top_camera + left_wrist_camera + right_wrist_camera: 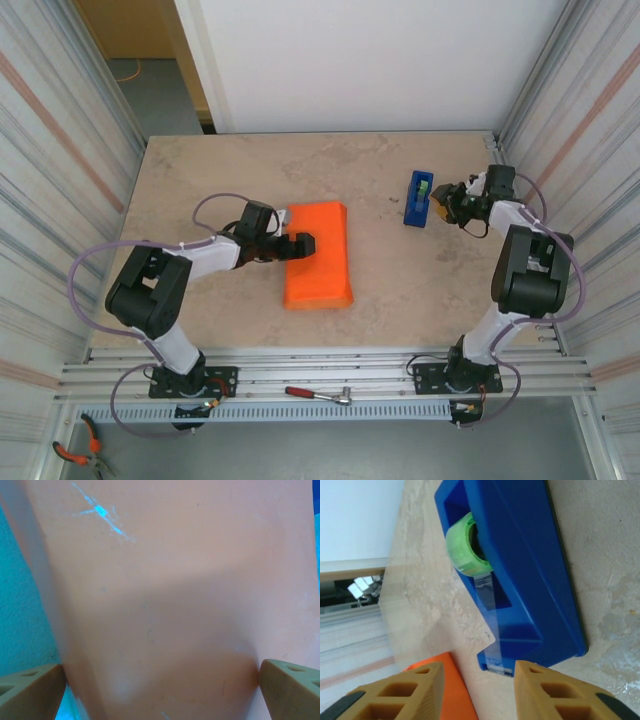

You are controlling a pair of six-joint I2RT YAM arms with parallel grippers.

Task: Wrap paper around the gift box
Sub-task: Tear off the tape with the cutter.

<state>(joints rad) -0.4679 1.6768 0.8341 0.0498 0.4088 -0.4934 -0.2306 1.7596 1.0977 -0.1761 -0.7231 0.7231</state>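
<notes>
We see the paper (317, 255) as a folded bundle on the table (400, 290), gift box prob. inside, long axis near-to-far. Left hand (298, 245), fingers wide apart, rests on its left edge. Right hand (443, 205), fingers apart, faces the tape dispenser (418, 198), well to the right.

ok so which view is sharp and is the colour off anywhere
Top external: sharp and evenly lit, the paper bright orange. Left wrist: too close, the paper soft and washed to pale peach, the table tinted teal. Right wrist: the tape dispenser crisp, the right gripper's fingers slightly soft at the bottom edge.
</notes>
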